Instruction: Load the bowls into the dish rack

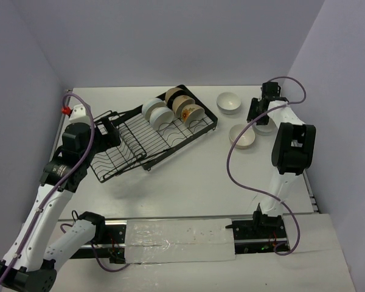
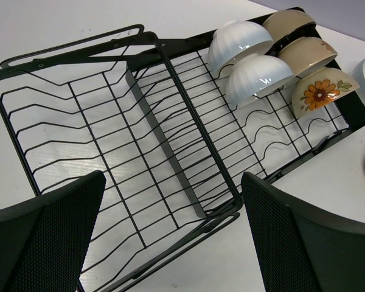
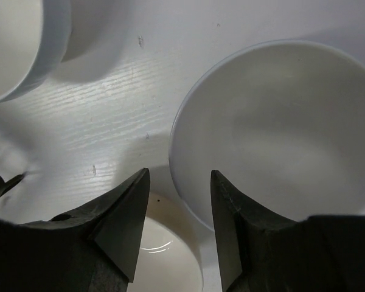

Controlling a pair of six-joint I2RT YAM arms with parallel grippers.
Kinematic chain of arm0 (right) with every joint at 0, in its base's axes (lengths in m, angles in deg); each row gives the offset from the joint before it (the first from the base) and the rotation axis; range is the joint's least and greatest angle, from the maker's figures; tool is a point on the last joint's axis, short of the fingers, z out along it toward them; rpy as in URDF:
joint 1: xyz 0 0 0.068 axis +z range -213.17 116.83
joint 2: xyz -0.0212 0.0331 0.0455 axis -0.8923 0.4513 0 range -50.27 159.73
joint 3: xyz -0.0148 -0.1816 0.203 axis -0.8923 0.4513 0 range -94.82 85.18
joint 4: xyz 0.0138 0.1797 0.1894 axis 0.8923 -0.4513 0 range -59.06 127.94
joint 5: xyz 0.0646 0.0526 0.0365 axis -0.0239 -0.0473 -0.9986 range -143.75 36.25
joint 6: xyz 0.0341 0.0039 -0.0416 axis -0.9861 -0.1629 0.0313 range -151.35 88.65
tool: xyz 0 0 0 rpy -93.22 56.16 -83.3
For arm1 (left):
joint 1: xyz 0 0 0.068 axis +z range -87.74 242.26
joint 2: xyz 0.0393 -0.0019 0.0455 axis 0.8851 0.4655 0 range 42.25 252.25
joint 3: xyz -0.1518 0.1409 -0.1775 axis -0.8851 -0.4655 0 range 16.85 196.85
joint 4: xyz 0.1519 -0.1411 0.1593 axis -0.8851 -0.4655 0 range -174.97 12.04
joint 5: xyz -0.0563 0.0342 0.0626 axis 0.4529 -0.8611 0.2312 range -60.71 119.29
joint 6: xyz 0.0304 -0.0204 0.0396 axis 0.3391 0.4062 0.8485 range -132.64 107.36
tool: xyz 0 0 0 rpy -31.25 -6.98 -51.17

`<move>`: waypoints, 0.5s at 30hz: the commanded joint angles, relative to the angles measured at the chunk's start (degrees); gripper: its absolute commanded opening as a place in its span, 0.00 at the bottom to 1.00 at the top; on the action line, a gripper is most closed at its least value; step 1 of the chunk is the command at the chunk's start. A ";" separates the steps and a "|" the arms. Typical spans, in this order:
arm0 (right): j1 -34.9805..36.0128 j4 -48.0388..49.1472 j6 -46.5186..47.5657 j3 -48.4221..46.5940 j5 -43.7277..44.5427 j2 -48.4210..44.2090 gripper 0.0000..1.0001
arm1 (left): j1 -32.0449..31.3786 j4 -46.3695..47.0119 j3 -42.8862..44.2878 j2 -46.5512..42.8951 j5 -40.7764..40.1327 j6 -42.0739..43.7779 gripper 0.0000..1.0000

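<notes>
The left gripper (image 2: 170,194) is being held wide over the dish rack (image 2: 170,121). The right gripper (image 3: 175,210) is being held narrowly parted, empty, over a white bowl (image 3: 280,134) rim.

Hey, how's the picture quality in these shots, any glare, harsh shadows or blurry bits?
Top external: even, soft light, faint shadow under the dish rack. Left wrist: sharp, small glints on the ribbed white bowl, left gripper dark in the foreground. Right wrist: dimmer, soft shadow beside the large white bowl, a glint in the cream bowl under the right gripper.

Bowls (image 2: 258,76) tilted in black dish rack (image 2: 163,146)
</notes>
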 commanded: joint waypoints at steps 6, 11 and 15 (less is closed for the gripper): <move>-0.34 1.19 1.46 -2.54 0.46 2.52 0.38 | -0.17 1.25 1.85 1.62 -0.90 0.71 0.99; -0.34 0.93 1.99 -2.71 2.04 2.08 0.17 | -0.17 0.90 2.20 1.62 -1.08 0.62 0.99; -0.25 1.98 2.25 -1.22 5.90 -2.39 0.03 | -0.17 0.73 2.47 1.54 -1.08 0.71 0.99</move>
